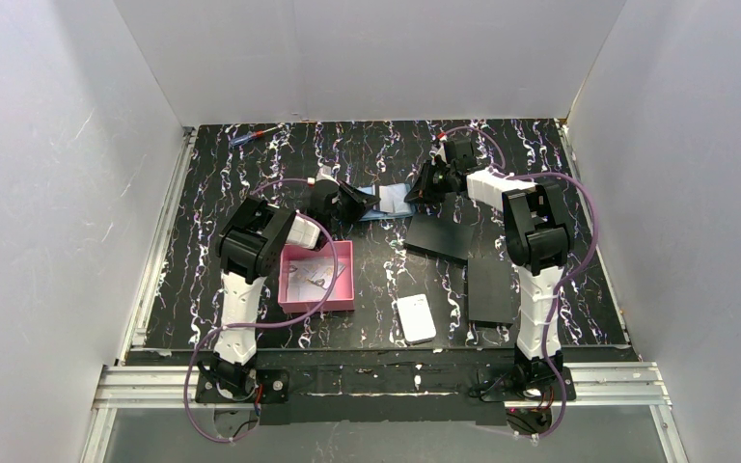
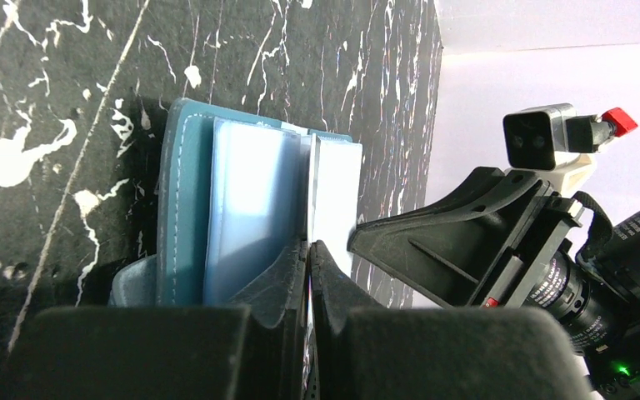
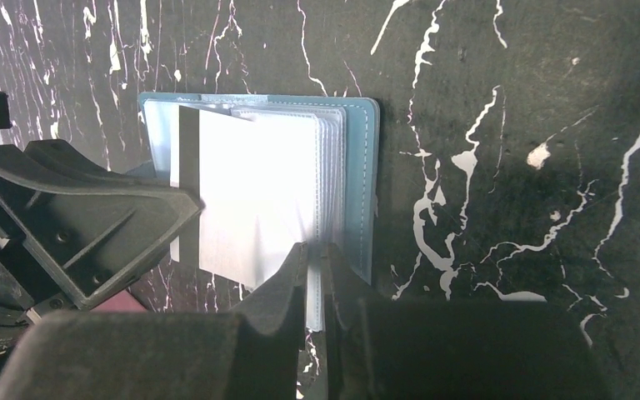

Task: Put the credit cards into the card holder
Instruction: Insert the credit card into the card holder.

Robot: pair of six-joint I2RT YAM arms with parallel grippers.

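The card holder [image 1: 393, 201] lies open on the black marbled table [image 1: 367, 154], towards the far side, between the two grippers; its teal cover [image 3: 360, 167] rests flat on the surface, with a stack of clear sleeves [image 3: 331, 167] on top.

The left gripper [image 1: 367, 204] meets the holder from the left; in the left wrist view its jaws are clenched, with a thin pale edge pinched between the fingertips [image 2: 296, 267]; this edge appears to belong to the credit card [image 3: 250, 200].

The credit card is white with a dark stripe along one long edge; it lies over the open sleeves, with the striped edge beside the left gripper's tip; whether it has entered a sleeve cannot be told.

The right gripper [image 1: 415, 193] meets the holder from the right; in the right wrist view its jaws stand almost closed, grasping the free edge of the clear sleeves between the fingertips [image 3: 342, 275].

The two grippers stand close together over the holder, tips facing each other.

A pink tray [image 1: 343, 289] sits near the left arm, holding pale flat items too small to identify; a white rounded block [image 1: 416, 318] lies near the front edge; two flat black rectangles [image 1: 441, 236] [image 1: 490, 287] lie beside the right arm.
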